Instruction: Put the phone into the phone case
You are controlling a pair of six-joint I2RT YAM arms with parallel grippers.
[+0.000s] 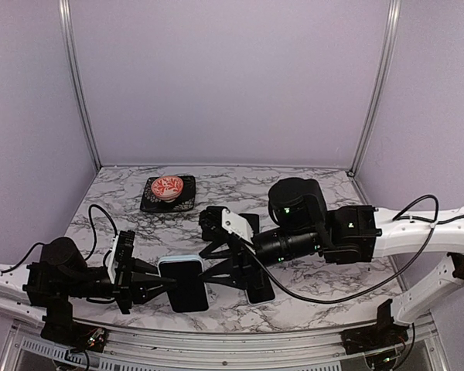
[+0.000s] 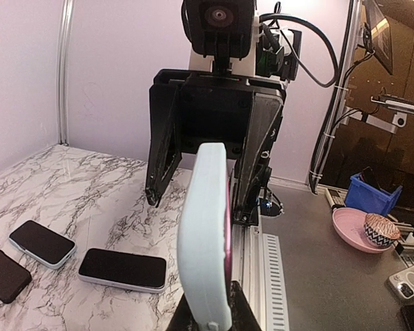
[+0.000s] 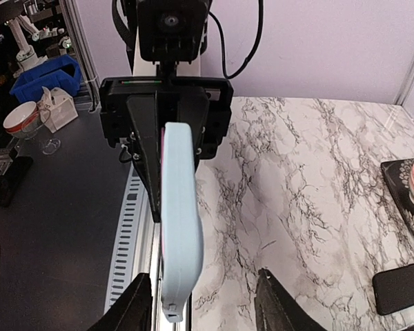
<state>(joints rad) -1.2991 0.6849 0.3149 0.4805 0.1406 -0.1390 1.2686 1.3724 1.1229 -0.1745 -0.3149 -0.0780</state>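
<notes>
Well, we are watching the left gripper (image 1: 156,284) pinching the light blue phone case (image 3: 179,227) by one end and holding it up off the marble table (image 1: 325,201), so both wrist cameras are seeing it edge-on. From above, a black phone (image 1: 187,286) face is filling the blue rim, so we are judging the phone to be lying in the case, though we cannot tell whether every corner is clicked home. The right gripper (image 3: 201,293) is facing it with fingers spread wide, one on each side of the case's free end, gripping nothing

What are we worrying about? If those right fingers are closing off-centre, they are going to push on the rim rather than the glass and lever the case round in the left pinch, which is catching only a short bit of one end. A hard squeeze could also pop a seated corner back out, or send the whole thing dropping to the table. Spare phones (image 2: 122,269) are lying flat on the marble nearby, and a patterned bowl (image 1: 168,186) is sitting on a dark plate (image 1: 187,204) well apart at the back

As for writing, we are finding none to read: no brand or label is showing on the case, the phones or the bowl
</notes>
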